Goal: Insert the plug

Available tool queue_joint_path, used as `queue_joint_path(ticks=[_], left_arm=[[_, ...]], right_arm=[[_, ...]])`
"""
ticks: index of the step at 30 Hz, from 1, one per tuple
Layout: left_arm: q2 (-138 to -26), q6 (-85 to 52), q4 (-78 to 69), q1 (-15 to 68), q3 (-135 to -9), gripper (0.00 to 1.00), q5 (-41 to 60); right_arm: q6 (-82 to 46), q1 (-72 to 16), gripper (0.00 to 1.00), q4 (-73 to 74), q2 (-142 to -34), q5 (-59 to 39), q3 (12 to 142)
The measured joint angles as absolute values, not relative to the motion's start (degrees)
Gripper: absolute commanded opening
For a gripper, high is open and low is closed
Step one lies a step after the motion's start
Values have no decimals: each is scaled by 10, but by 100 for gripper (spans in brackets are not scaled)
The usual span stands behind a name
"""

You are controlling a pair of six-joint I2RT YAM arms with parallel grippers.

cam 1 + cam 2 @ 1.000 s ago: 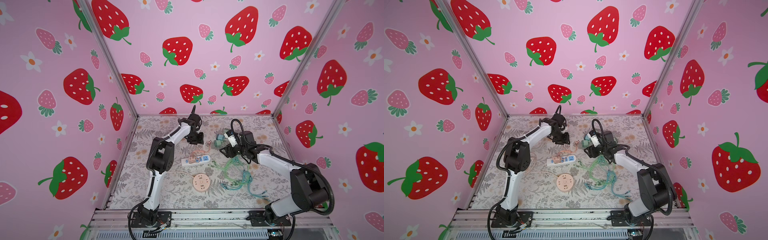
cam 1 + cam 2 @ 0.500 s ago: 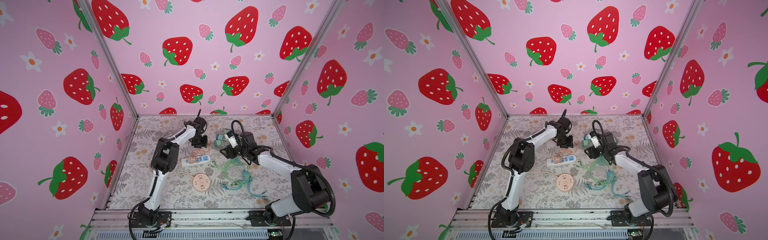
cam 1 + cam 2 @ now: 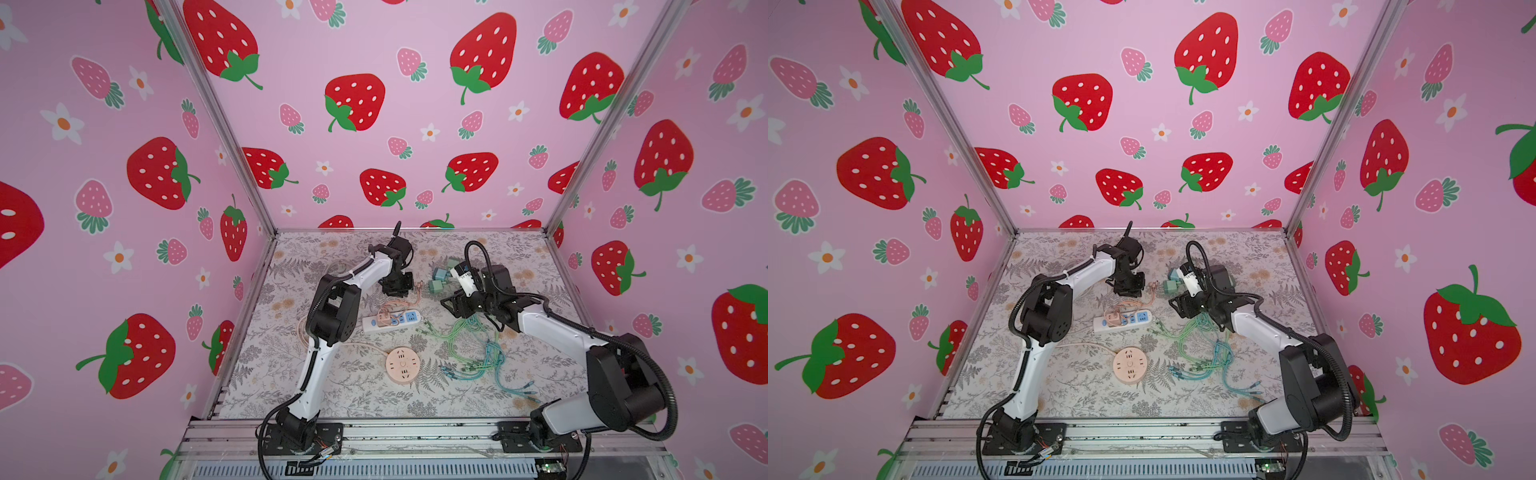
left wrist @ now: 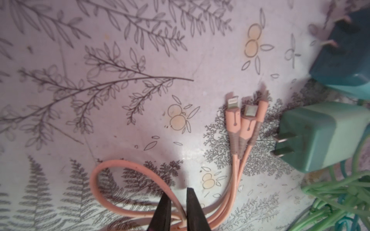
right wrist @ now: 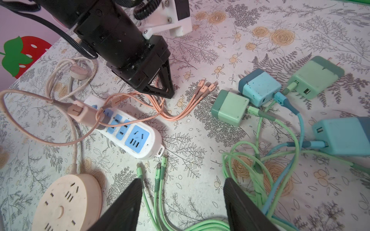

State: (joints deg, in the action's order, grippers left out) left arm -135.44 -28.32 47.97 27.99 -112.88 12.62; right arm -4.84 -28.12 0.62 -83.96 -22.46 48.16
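White power strip [image 5: 128, 128] lay on the floral counter [image 5: 200, 144], with a pink plug [image 5: 84, 113] seated at one end of it. Left hand [image 5: 169, 94] stood just beyond the strip, tips down on the pink cable [image 5: 160, 108]. Round pink socket [image 5: 66, 202] lay near the strip's plugged end. Green charger [image 5: 230, 108] and blue charger [image 5: 260, 90] lay side by side off its free end. Right hand [image 5: 182, 181] was spread wide near that end, over green cables [image 5: 160, 174].

In the left wrist view the dark charger [image 4: 344, 60] was blurred and cropped, and the pink cable [image 4: 93, 180] ran out of frame where the left gripper [image 4: 178, 193] pinched it. The right wrist view cropped a blue charger [image 5: 344, 136] and the round socket [image 5: 66, 204]. In both top views the cable tips [image 3: 420, 286] [image 3: 1154, 286] were too small to read.
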Motion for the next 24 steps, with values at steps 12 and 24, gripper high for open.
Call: queue_joint_path(ticks=[12,24], left_arm=[[-1342,-290,456,260,-1118,0,156],[-1195,-308,411,220,-1075,0,253]], right_arm=[[-48,-281,68,9,-833,-222,475],[-48,-281,68,9,-833,-221,475]])
